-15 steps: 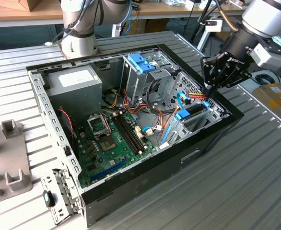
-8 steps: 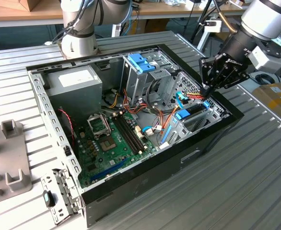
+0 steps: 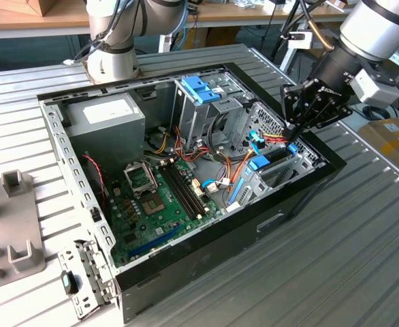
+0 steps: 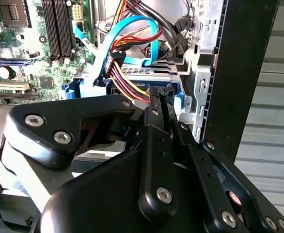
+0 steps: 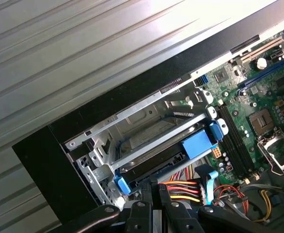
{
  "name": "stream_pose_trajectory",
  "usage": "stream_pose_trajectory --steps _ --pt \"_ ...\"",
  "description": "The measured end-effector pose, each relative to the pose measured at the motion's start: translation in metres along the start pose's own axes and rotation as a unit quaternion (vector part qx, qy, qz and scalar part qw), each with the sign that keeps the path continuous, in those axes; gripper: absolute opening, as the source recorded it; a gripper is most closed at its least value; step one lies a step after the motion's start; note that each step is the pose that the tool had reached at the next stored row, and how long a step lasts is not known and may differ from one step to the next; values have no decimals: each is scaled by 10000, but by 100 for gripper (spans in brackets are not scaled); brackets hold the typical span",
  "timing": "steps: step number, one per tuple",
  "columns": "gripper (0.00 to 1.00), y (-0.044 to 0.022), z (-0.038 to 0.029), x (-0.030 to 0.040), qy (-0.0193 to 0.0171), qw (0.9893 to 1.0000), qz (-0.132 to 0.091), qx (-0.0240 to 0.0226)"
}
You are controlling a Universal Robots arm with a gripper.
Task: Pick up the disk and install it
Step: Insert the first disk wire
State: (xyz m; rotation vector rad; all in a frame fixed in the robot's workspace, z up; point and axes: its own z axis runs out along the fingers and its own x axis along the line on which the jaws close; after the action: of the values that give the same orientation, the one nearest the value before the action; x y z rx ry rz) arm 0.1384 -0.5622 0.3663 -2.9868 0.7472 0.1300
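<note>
The disk (image 3: 267,162) lies in the drive bay at the corner of the open computer case (image 3: 206,266) on the exterior view's right. Its blue carrier frame shows at both ends. In the first wrist view the disk (image 5: 154,156) is a dark slab under the bay's metal rails, with a blue tab at each end. In the second wrist view the disk (image 4: 144,72) shows a grey metal face with coloured cables over it. My gripper (image 3: 293,134) hangs just over the disk's outer end, fingers nearly shut, tips (image 4: 160,99) at the blue frame. My gripper (image 5: 154,193) holds the coloured cables.
A grey power-supply box (image 3: 107,117) and a drive cage with a blue handle (image 3: 201,88) stand at the case's far side. The green motherboard (image 3: 155,201) fills the floor. Red, orange and blue cables (image 3: 220,160) run near the bay. A grey fixture (image 3: 9,231) sits on the exterior view's left.
</note>
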Motion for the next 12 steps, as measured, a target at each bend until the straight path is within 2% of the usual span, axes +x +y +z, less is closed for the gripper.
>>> stream_pose_trajectory --steps 6,8,9,10,12 --pt "17 2 1 -1 6 10000 -1 4" --pt "17 2 4 -2 94 9999 -8 51" --pt "17 2 6 -1 189 9998 -16 101" --pt "17 3 8 -1 237 9996 -21 127" --pt "17 2 7 -1 247 9996 -22 131"
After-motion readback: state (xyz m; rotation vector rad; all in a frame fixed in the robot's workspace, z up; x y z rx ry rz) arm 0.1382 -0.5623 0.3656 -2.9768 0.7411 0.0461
